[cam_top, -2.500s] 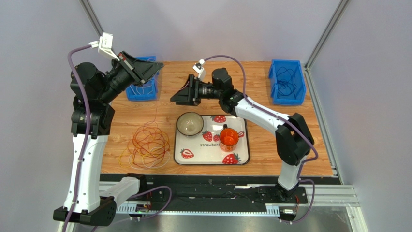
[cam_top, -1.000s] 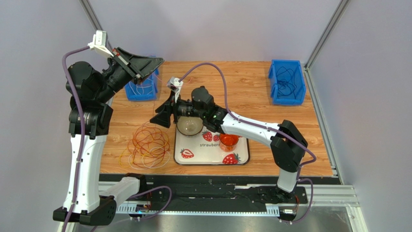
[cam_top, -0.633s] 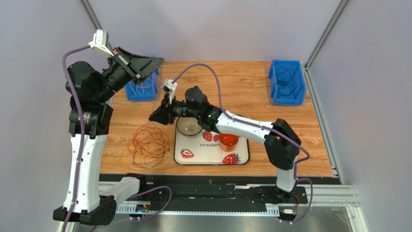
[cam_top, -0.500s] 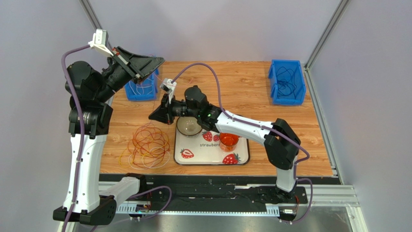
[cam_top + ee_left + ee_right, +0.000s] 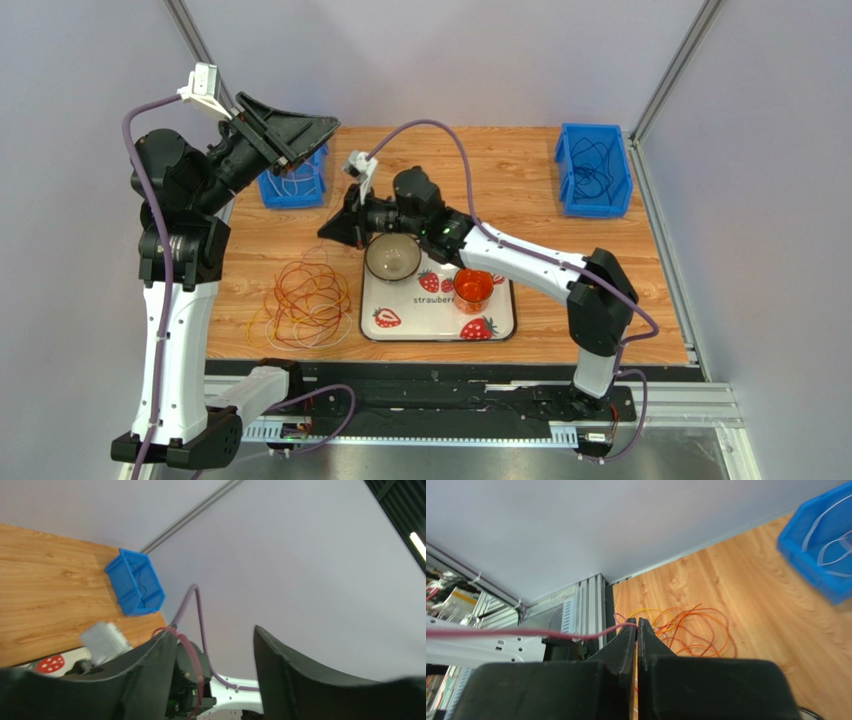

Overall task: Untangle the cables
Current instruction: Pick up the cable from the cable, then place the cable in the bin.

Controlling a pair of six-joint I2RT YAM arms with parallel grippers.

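Note:
The cables (image 5: pixel 305 300) lie as a tangle of orange, yellow and red-brown loops on the wooden table, left of the tray. My right gripper (image 5: pixel 324 232) hovers above and behind that pile. Its jaws are shut on one thin red-brown cable (image 5: pixel 526 632), pinched at the tips of the right gripper (image 5: pixel 637 623). That cable runs off to the left in the right wrist view. My left gripper (image 5: pixel 328 135) is raised high over the left blue bin. In its wrist view the left gripper (image 5: pixel 214 632) stands open, with a red-brown cable loop (image 5: pixel 192 662) draped over one finger, unclamped.
A strawberry-print tray (image 5: pixel 500 325) holds a bowl (image 5: pixel 392 257) and an orange cup (image 5: pixel 472 288). A blue bin (image 5: pixel 295 185) with pale cables stands at the back left. Another blue bin (image 5: pixel 593 170) with dark cables stands at the back right.
My right gripper reached left toward the raised cable, shut on it and drew back slightly. My left gripper, shut before, has opened and tilted a little higher.

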